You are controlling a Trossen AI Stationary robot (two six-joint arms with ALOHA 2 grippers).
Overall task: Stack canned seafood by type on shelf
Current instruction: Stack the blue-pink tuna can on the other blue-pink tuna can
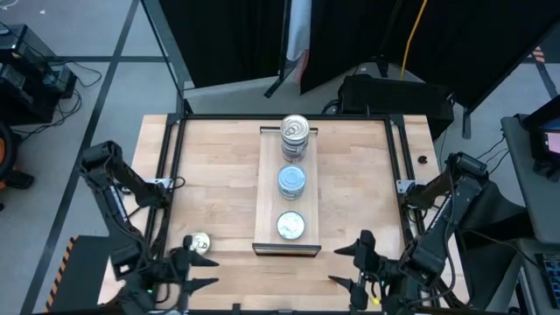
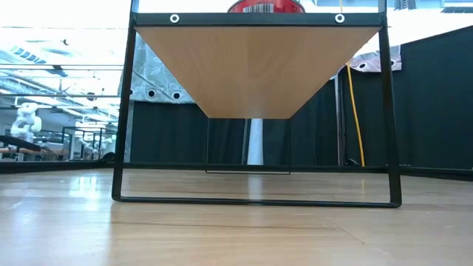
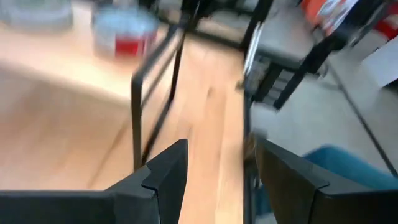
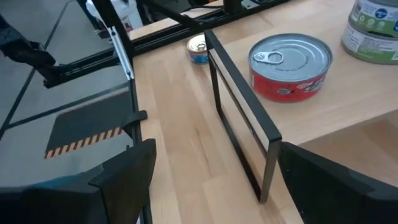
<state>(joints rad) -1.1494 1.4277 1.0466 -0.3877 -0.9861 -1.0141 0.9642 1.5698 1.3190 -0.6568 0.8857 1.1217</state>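
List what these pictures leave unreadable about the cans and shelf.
- Stack heights on the shelf: high view looks straight down on the far stack.
- Cans in low view: hidden above the shelf board; only a red can, cut by the top edge.
- Left wrist view: blurred can, label unreadable.
- Loose can: label too small.

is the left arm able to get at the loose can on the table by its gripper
Probably yes: the loose can lies on the bare tabletop just beside the open, empty left gripper, outside the shelf, with nothing between them.

Silver-topped red tin (image 4: 290,66) on light-wood shelf (image 4: 348,106)
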